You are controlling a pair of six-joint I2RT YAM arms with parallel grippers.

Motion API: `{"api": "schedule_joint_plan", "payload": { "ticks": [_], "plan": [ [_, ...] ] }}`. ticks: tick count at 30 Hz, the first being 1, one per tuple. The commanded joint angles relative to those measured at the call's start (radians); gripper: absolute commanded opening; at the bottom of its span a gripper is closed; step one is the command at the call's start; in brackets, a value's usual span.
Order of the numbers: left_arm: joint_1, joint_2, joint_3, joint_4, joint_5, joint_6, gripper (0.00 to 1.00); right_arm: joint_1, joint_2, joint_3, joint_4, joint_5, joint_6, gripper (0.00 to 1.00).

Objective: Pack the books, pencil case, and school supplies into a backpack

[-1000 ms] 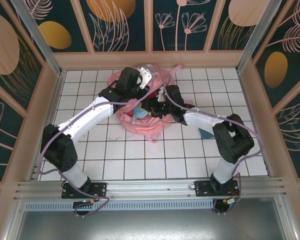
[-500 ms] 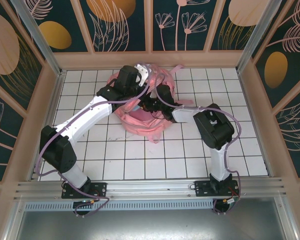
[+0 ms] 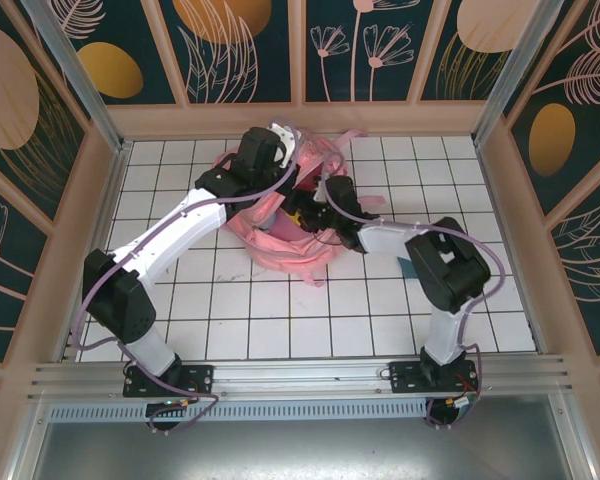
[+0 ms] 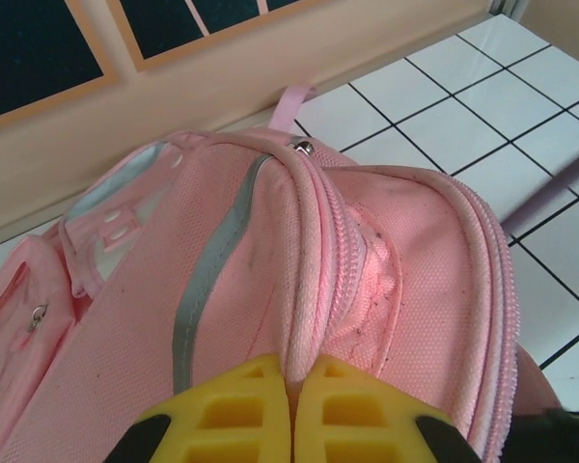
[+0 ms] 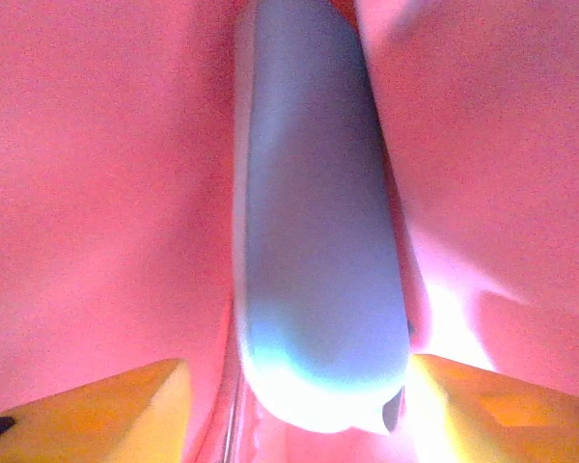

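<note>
The pink backpack [image 3: 280, 238] lies at the back middle of the tiled table, its mouth held up. My left gripper [image 4: 291, 365] is shut on the backpack's [image 4: 367, 289] corded zip rim, and from above the left gripper [image 3: 272, 150] sits at the bag's far top edge. My right gripper [image 3: 306, 212] reaches into the opening from the right. Inside, the right gripper [image 5: 297, 367] is open, with a rounded pale blue pencil case [image 5: 318, 222] standing between its yellow fingers [image 5: 135, 395]. A gap shows on the case's right side. The books are out of view.
Pink straps [image 3: 352, 137] trail off the bag toward the back wall. A dark teal flat scrap [image 3: 410, 268] peeks out beside the right arm's elbow. Wooden walls enclose the table on three sides, and white tiles [image 3: 250, 320] lie bare in front of the bag.
The right gripper has gone deeper into the backpack's mouth and its fingers have spread away from the blue case. The right elbow swung left, then partly back. The left gripper kept its hold.
</note>
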Motion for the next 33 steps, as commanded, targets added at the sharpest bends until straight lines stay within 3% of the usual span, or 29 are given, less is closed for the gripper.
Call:
{"api": "schedule_joint_plan", "payload": {
  "ticks": [1, 8, 17, 21, 24, 26, 28, 33],
  "plan": [
    [-0.006, -0.013, 0.089, 0.157, -0.003, -0.051, 0.0, -0.012, -0.124, -0.077, 0.004, 0.017, 0.034, 0.56],
    [-0.006, 0.1, 0.171, 0.107, 0.075, -0.118, 0.0, -0.028, -0.354, -0.271, -0.107, 0.144, 0.057, 0.51],
    [-0.005, 0.292, 0.337, 0.116, 0.218, -0.213, 0.0, 0.026, -0.613, -0.321, -0.543, 0.513, -0.12, 0.51],
    [-0.005, 0.279, 0.309, 0.108, 0.2, -0.265, 0.57, 0.051, -0.663, -0.326, -0.636, 0.583, -0.139, 0.52],
    [0.002, 0.204, 0.215, 0.118, 0.128, -0.317, 0.82, 0.066, -0.676, -0.325, -0.659, 0.605, -0.139, 0.54],
    [0.018, 0.133, 0.121, 0.135, 0.089, -0.36, 0.91, 0.075, -0.673, -0.319, -0.662, 0.61, -0.14, 0.55],
    [0.046, 0.053, 0.011, 0.154, 0.077, -0.421, 0.94, 0.093, -0.665, -0.308, -0.658, 0.616, -0.141, 0.58],
    [0.201, -0.152, -0.35, 0.217, 0.167, -0.674, 0.91, 0.131, -0.619, -0.276, -0.638, 0.61, -0.154, 0.66]
  ]
}}
